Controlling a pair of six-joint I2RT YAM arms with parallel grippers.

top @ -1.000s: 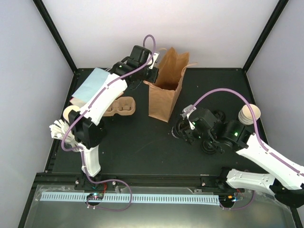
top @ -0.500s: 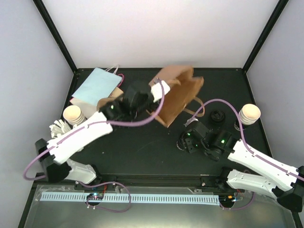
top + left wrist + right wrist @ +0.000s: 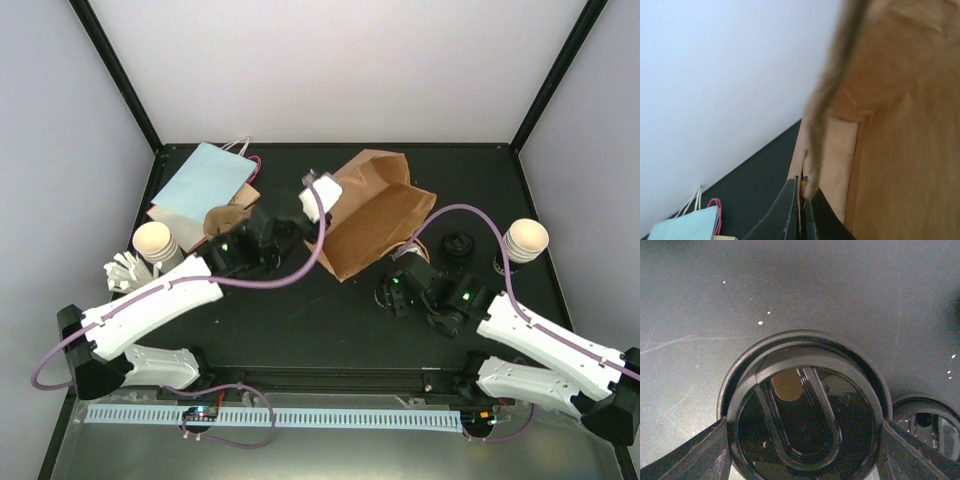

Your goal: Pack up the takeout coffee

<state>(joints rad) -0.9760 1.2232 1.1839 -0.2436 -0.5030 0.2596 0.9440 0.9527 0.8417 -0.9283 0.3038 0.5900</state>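
The brown paper bag (image 3: 380, 215) lies tipped toward the right on the black table, its mouth facing the front right. My left gripper (image 3: 322, 192) is shut on the bag's rim (image 3: 812, 150), which is pinched between the fingertips (image 3: 792, 200). A black-lidded takeout coffee cup (image 3: 805, 425) stands in front of the bag, mostly hidden under my right gripper (image 3: 388, 297) in the top view. The right gripper (image 3: 805, 440) is closed on it, its fingers (image 3: 710, 452) pressing both sides of the lid.
A second black lid (image 3: 925, 425) sits just right of the held cup, and a loose lid (image 3: 458, 245) lies further back. Cream cups stand at the right (image 3: 526, 240) and left (image 3: 153, 240). A pale-blue bag (image 3: 205, 175) and cardboard carrier (image 3: 225, 218) lie back left.
The brown bag has gone from upright to tipped over rightward, pulled by my left gripper as that arm swung low. My right gripper drew the cup slightly nearer.
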